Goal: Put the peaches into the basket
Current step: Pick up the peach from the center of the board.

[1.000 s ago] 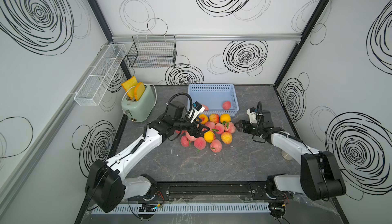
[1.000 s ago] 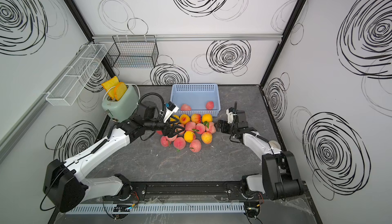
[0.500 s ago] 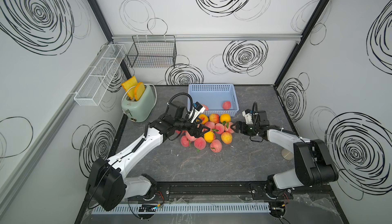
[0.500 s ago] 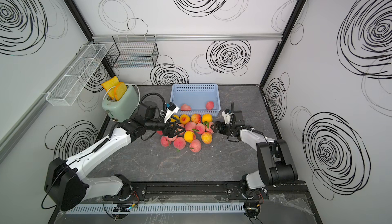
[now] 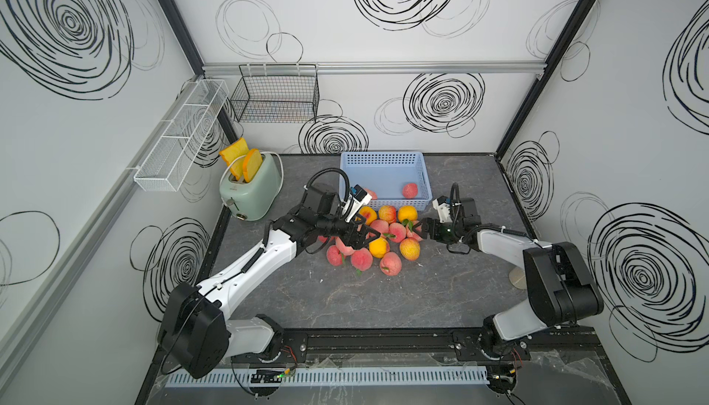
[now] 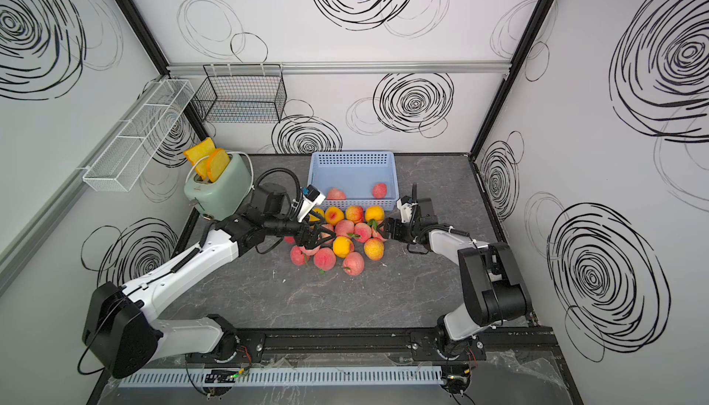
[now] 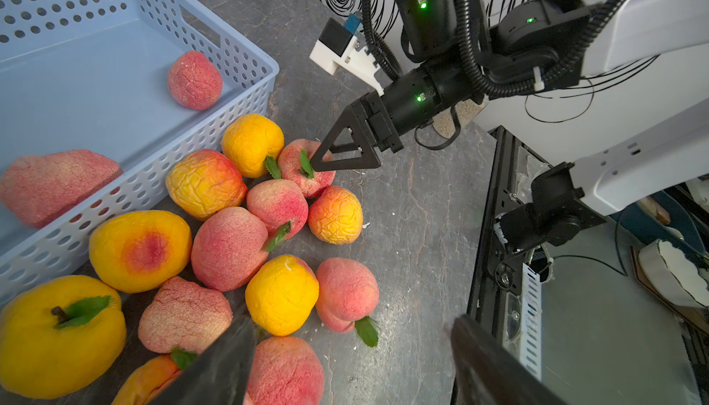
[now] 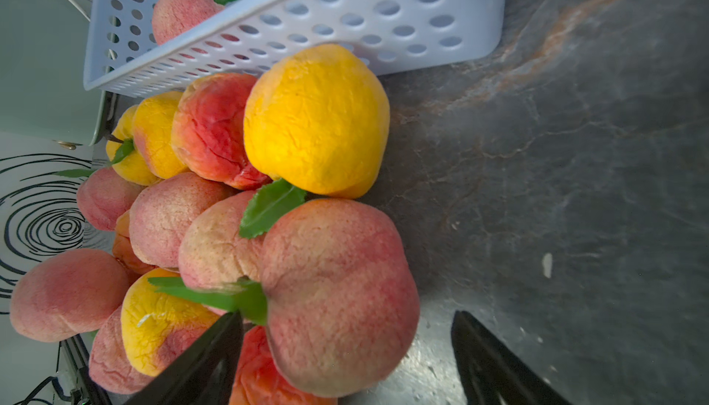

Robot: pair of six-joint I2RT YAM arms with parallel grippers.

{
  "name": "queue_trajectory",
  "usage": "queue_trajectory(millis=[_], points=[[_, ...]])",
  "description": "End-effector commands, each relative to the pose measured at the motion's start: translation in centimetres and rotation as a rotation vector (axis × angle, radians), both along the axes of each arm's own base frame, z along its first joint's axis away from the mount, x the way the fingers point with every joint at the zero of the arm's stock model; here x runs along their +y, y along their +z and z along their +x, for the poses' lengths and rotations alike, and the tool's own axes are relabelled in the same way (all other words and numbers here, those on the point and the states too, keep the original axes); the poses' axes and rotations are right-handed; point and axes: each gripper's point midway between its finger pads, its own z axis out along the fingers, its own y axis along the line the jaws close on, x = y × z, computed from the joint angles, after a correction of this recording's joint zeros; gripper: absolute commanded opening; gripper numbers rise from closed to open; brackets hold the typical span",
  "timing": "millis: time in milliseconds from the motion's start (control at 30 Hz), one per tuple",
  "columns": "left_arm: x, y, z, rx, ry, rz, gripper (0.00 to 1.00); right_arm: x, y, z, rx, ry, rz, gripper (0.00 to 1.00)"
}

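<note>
A blue basket [image 5: 381,159] stands at the back of the table with two pink peaches [image 5: 409,190] in it. In front of it lies a pile of several pink and yellow peaches [image 5: 380,247]. My left gripper [image 5: 362,236] hovers open over the pile's left side, and a pink peach [image 7: 286,368] lies beside one of its fingers [image 7: 230,349]. My right gripper [image 5: 420,226] is open at the pile's right edge. A pink peach with a leaf [image 8: 337,295] sits between its jaws, with a gap to the outer finger [image 8: 483,349].
A green toaster [image 5: 251,188] holding bread slices stands at the back left. A black wire basket [image 5: 278,96] and a white mesh shelf [image 5: 180,134] hang on the walls. A small round disc [image 5: 516,280] lies near the right wall.
My right gripper has moved left up to the pile and now straddles the pink peach at its edge. The left arm has barely moved.
</note>
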Motion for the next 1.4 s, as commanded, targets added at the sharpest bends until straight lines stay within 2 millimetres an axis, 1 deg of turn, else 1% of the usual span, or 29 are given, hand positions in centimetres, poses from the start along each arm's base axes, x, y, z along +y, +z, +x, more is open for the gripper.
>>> queue_trajectory(millis=[0,233,333,400,533,733,933,1033,1067,1167,1233,1367], points=[[-0.4,0.5,-0.1,-0.014,-0.022,-0.019,0.85,0.7,0.5,1.0,-0.019,0.002,0.011,0.86],[-0.3,0.4,-0.1,-0.013,-0.015,-0.013,0.85,0.8,-0.3,1.3,0.000,-0.004,-0.007,0.80],[-0.3,0.3,0.0,-0.012,-0.010,-0.009,0.85,0.5,-0.6,1.3,0.004,-0.014,-0.021,0.76],[-0.4,0.3,0.0,-0.008,-0.013,-0.012,0.84,0.4,-0.6,1.2,0.008,-0.019,-0.023,0.71],[-0.4,0.1,0.0,-0.004,-0.011,-0.011,0.84,0.0,-0.1,1.1,0.000,-0.034,-0.034,0.66],[-0.4,0.1,0.2,0.002,-0.008,-0.012,0.85,-1.1,2.3,1.3,-0.041,-0.063,-0.039,0.63],[-0.3,0.1,0.3,0.001,-0.003,-0.011,0.84,-1.9,6.1,2.1,-0.113,-0.085,-0.039,0.62],[-0.2,0.1,0.3,0.002,0.000,-0.011,0.85,-1.9,8.0,3.3,-0.163,-0.094,-0.036,0.62],[-0.2,0.1,0.4,0.002,0.000,-0.010,0.85,-1.8,8.7,4.0,-0.185,-0.098,-0.032,0.62],[-0.1,0.1,0.4,0.003,0.006,-0.010,0.84,-1.3,9.9,6.3,-0.229,-0.100,-0.022,0.62],[0.0,0.0,0.5,0.001,0.012,-0.004,0.85,-0.9,10.1,7.9,-0.250,-0.100,-0.019,0.62],[0.1,-0.1,0.8,0.006,0.018,-0.003,0.84,0.0,9.5,11.0,-0.278,-0.106,-0.058,0.60]])
